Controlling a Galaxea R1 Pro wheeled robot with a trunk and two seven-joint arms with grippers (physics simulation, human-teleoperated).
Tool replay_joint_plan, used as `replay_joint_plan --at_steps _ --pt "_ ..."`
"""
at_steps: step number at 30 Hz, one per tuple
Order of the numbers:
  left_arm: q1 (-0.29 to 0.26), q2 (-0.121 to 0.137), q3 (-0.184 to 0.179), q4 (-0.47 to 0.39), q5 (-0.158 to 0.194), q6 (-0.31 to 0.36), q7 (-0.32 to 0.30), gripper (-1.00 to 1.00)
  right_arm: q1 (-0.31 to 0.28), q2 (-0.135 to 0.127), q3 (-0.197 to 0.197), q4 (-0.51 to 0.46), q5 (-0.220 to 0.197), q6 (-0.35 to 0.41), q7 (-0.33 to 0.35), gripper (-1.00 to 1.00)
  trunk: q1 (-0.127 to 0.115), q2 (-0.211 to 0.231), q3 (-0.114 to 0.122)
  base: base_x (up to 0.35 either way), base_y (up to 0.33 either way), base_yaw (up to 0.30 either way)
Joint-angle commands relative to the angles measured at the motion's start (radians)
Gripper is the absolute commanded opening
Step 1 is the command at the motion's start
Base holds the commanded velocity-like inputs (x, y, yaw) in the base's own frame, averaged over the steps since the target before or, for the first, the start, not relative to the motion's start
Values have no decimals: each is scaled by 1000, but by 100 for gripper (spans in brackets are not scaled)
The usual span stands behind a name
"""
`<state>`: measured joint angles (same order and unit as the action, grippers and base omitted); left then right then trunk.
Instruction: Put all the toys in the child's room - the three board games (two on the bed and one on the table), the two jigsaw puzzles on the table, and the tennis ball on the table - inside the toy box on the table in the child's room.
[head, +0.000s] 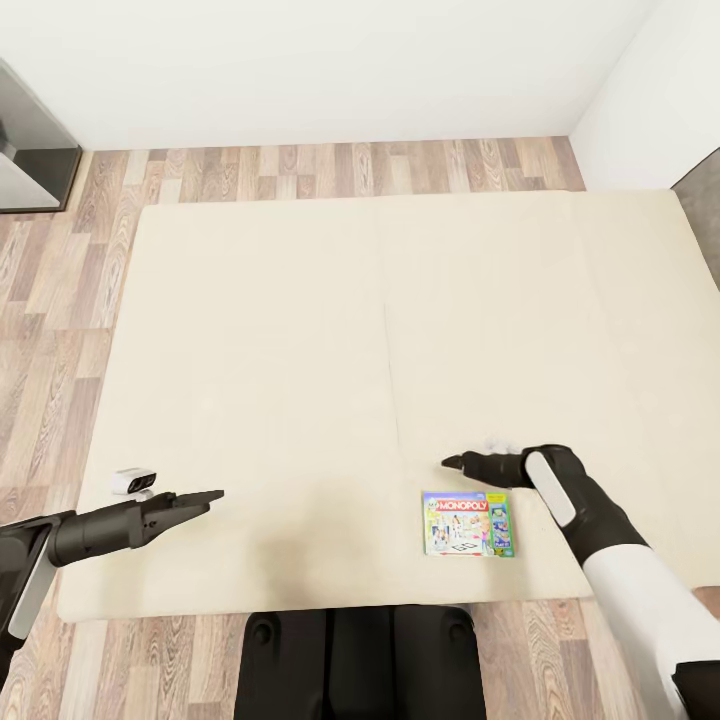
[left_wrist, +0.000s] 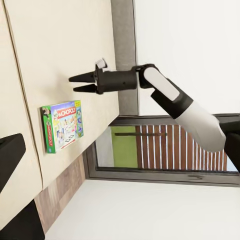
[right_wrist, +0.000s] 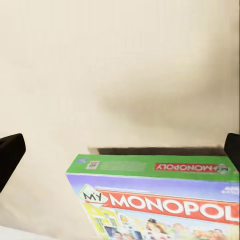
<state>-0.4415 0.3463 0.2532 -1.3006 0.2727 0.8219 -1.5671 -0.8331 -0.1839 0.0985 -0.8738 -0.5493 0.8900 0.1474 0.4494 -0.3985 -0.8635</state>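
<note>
Cut off and unreadable
Monopoly box (right_wrist: 155, 200) cropped at 6 o'clock in right wrist view; small print on lid too tiny to read; left gripper (head: 205, 497) fingers merged, gap undeterminable.

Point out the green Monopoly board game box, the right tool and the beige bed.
Green Monopoly board game box (head: 467, 522), head view, centre of its lid.
Right tool (left_wrist: 77, 83), left wrist view, midway between the two black fingertips.
Beige bed (head: 300, 350), head view, bare mattress top.

The board game (head: 467, 523) lies flat on the bed (head: 300, 350), near its front edge, right of centre. The right gripper (head: 452, 462) hovers just behind it; the left gripper (head: 212, 496) stands well apart to its left.
</note>
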Motion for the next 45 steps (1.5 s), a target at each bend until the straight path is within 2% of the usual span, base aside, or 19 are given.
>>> replay_joint_plan --at_steps 1,3,22,34,45 --pt "0 0 0 0 -1 10 -4 100 3 -7 -1 -4 8 3 9 100 1 -2 -1 0 0 0" --pt "0 0 0 0 -1 10 -4 100 10 -21 -6 -10 8 7 9 100 1 -2 -1 0 0 0" --pt "0 0 0 3 -1 8 -4 100 26 -87 -13 -16 9 81 9 100 1 -2 -1 0 0 0" --pt "0 0 0 3 -1 8 -4 100 28 -116 -11 -8 9 84 9 100 1 -2 -1 0 0 0" --pt "0 0 0 3 -1 7 -4 100 29 -121 -8 -5 11 83 9 100 1 -2 -1 0 0 0"
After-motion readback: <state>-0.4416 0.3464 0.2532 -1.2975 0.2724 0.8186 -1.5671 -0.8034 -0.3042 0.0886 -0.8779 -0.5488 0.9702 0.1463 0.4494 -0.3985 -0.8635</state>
